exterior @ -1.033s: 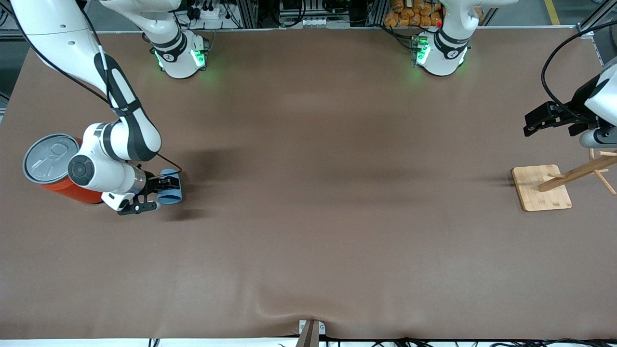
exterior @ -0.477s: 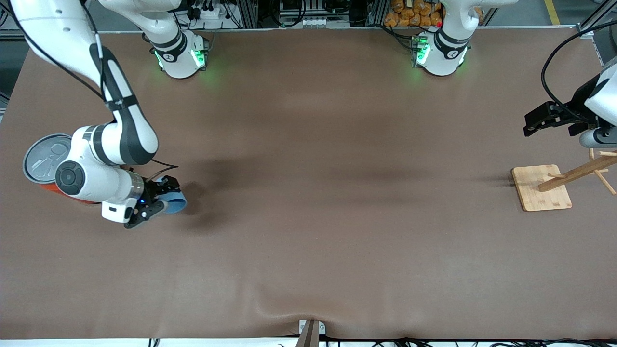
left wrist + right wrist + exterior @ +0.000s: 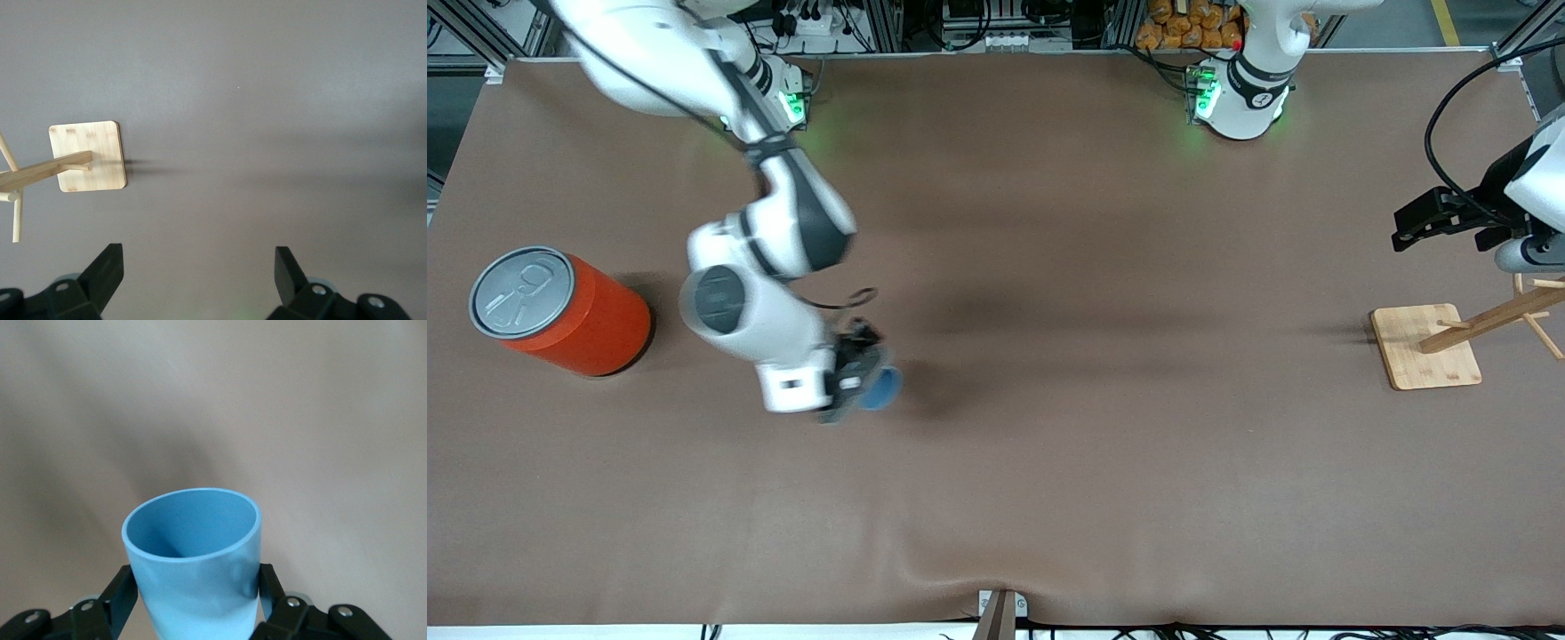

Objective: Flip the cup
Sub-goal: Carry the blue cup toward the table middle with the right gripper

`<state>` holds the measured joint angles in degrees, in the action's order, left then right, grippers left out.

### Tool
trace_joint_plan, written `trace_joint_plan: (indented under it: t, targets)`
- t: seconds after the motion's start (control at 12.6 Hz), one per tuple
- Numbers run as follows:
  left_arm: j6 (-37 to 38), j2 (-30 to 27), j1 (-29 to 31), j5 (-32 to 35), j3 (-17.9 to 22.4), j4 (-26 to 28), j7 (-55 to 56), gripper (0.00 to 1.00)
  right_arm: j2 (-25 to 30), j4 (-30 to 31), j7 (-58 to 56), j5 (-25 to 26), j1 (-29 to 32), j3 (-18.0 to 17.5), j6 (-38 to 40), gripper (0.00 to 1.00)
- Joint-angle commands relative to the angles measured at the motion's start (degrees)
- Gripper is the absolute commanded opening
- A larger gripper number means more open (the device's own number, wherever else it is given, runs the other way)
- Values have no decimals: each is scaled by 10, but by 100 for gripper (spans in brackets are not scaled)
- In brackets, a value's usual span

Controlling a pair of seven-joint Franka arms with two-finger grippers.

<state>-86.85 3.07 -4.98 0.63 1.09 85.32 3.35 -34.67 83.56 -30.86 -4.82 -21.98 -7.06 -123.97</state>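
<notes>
The light-blue cup point(image 3: 880, 388) is held in my right gripper point(image 3: 857, 373), lifted over the brown table toward the right arm's end. In the right wrist view the cup point(image 3: 193, 577) fills the space between the two black fingers point(image 3: 120, 593), its open mouth tilted toward the wrist camera. My left gripper point(image 3: 1409, 227) is open and empty in the air near the wooden rack; its own view shows its gripper point(image 3: 197, 267) with fingers wide apart over bare table.
A large orange can point(image 3: 560, 313) with a grey pull-tab lid stands at the right arm's end of the table. A wooden rack on a square bamboo base point(image 3: 1424, 347) stands at the left arm's end, also in the left wrist view point(image 3: 88, 157).
My right gripper has lifted the cup away from beside the orange can and carried it toward the table's middle, turning it so its mouth shows. The left arm has not moved.
</notes>
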Motion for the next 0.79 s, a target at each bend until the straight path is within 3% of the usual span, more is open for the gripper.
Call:
trace_joint_plan:
  t: [0.0, 0.24, 0.48, 0.72]
  targets:
    - [3, 0, 0, -6, 0, -7, -4, 100, -53, -53, -82, 31, -32, 9, -51, 0]
    - [3, 0, 1, -7, 0, -7, -4, 100, -90, -81, -144, 38, -111, 12, -85, 0]
    - [3, 4, -1, -7, 0, -7, -2, 100, -126, -113, -42, 63, -198, 49, -79, 0]
    - [3, 12, -2, -7, 0, -8, 3, 100, -158, -129, -33, 64, -219, 53, -80, 0]
